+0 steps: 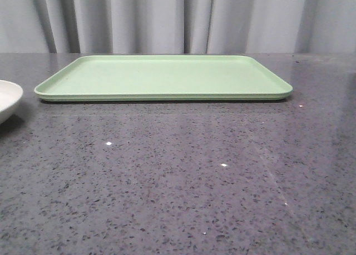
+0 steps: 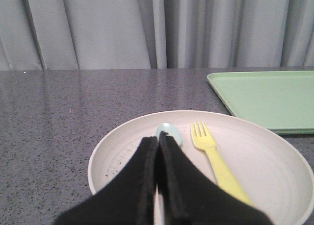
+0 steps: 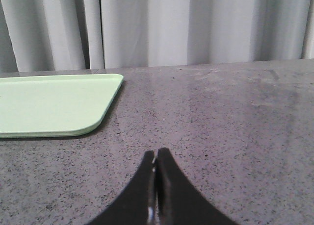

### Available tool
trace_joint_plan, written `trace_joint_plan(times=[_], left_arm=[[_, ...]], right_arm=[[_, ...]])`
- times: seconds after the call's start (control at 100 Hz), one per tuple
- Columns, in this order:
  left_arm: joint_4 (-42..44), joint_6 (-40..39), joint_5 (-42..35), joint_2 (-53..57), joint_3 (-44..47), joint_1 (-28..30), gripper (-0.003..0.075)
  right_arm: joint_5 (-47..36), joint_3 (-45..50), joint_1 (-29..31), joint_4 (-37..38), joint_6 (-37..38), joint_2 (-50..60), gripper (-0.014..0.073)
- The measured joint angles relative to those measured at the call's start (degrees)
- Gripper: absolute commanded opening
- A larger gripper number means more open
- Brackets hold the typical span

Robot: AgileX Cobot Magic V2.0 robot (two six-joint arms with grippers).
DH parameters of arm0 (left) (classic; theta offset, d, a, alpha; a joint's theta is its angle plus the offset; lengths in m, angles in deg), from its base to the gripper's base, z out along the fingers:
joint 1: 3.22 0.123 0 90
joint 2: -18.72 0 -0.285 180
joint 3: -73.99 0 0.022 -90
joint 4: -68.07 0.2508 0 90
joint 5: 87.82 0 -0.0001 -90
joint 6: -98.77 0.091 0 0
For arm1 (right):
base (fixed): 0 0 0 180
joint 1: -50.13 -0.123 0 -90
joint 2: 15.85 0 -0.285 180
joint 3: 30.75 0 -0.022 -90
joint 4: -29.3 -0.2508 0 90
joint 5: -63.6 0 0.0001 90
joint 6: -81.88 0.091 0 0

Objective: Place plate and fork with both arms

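Note:
The cream-white plate [image 2: 122,151] lies on the grey table; only its rim [image 1: 6,99] shows at the far left edge of the front view. Inside it lies the yellow fork [image 2: 213,159], tines pointing away from the wrist camera, beside a pale blue utensil [image 2: 169,132]. My left gripper [image 2: 158,139] hovers over the plate, shut with nothing between its fingers, its tips hiding most of the blue utensil. My right gripper [image 3: 156,154] is shut and empty above bare table, to the right of the tray. Neither gripper shows in the front view.
A large flat light green tray [image 1: 164,77] sits at the middle back of the table, also seen in the left wrist view [image 2: 265,97] and the right wrist view [image 3: 54,105]. Grey curtains hang behind the speckled table.

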Motion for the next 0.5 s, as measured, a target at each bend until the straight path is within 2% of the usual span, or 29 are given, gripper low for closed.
trace_joint_plan(times=[0.5], left_arm=[[0.0,0.0,-2.29,0.0,-0.32,0.0,-0.0021]], right_arm=[[0.92,-0.25,0.0,0.35,0.0,0.0,-0.0067]])
